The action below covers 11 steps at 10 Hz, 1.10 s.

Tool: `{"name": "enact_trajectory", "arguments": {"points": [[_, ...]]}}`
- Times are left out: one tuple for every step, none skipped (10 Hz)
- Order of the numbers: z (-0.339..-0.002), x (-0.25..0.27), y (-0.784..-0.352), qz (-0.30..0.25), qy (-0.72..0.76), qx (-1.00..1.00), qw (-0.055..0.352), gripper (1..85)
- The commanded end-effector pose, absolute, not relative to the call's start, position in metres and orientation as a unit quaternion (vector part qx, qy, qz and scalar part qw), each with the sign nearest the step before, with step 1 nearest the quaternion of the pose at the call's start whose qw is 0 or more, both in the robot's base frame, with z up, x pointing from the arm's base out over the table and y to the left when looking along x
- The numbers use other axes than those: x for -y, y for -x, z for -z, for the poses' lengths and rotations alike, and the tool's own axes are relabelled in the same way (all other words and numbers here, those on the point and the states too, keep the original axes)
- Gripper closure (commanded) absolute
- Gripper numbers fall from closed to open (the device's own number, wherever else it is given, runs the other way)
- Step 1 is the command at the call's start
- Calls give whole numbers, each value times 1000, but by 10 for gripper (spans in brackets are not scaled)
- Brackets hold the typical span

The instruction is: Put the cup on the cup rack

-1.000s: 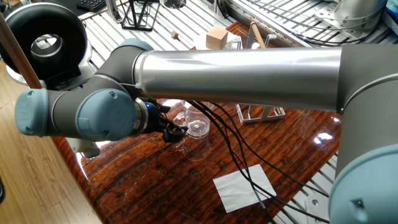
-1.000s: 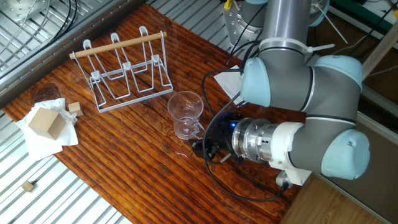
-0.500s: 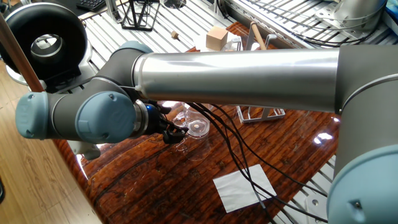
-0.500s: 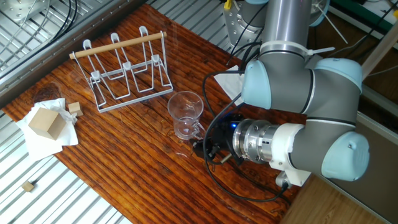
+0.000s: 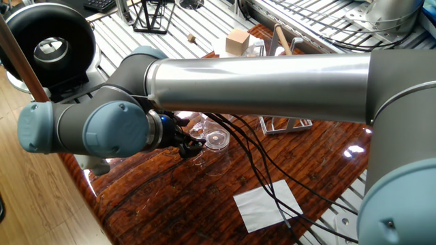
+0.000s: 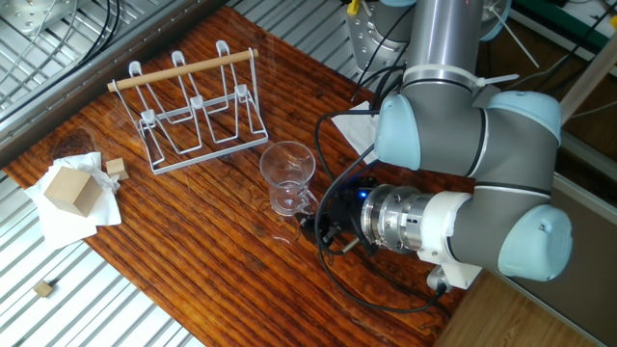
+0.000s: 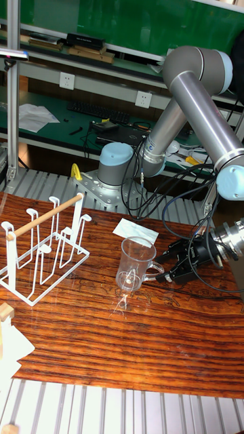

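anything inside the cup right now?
Nothing visible: the cup stands upright on the table, and wood grain shows through its clear wall. The end effector is at its handle side; whether it is touching cannot be told.
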State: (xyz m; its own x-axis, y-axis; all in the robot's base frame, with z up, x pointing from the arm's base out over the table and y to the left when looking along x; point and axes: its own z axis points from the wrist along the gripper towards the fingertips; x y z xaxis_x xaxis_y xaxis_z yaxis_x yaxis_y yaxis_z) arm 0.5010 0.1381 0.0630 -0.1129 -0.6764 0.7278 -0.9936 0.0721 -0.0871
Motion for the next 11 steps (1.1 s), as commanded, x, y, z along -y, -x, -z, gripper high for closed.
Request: {"name": "enact_trajectory", "arguments": {"points": [[-61,-139,-499,-294,-609,688,264,213],[-61,-140,-499,-294,-609,688,263,220],[-61,-140,-498,-293,-609,688,264,230],[-61,-140,-498,-293,-608,689,264,233],[-59,-140,-497,-291,-607,691,263,243],[-58,-141,-496,-289,-606,693,262,250],[-57,-142,-495,-286,-605,695,261,257],[-55,-143,-495,-285,-605,697,259,267],[-55,-143,-496,-286,-605,697,258,273],[-57,-142,-497,-289,-605,696,258,280],[-57,-142,-498,-290,-605,696,258,280]]}}
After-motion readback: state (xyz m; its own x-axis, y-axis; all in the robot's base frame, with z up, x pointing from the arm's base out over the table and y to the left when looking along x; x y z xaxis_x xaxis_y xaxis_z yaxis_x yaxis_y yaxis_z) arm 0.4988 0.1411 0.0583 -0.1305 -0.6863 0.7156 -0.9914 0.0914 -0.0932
